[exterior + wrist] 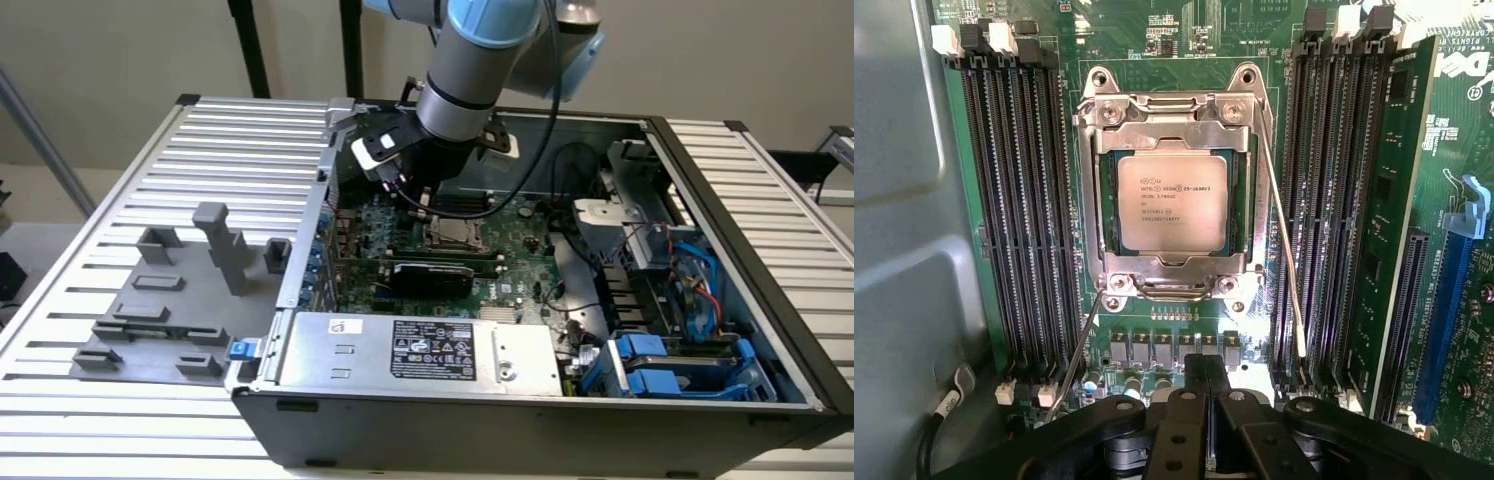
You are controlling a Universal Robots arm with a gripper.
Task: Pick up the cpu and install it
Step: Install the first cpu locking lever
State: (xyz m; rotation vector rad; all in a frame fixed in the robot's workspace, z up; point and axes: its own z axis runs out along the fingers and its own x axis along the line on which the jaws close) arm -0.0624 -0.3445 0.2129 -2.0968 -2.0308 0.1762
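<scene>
- Nearest in the exterior view, power supply (414,350) across the front of the case (561,425), grey fixture blocks (174,300) at its nine o'clock on the slatted table (107,420).
- Farther in, cpu (1172,205) lying flat within the metal-framed socket (1094,200), memory slots (1019,200) flanking.
- Just past it, toward eleven o'clock, gripper (1206,378) over the motherboard (521,245), jaws closed together on nothing, clear of the cpu.
</scene>
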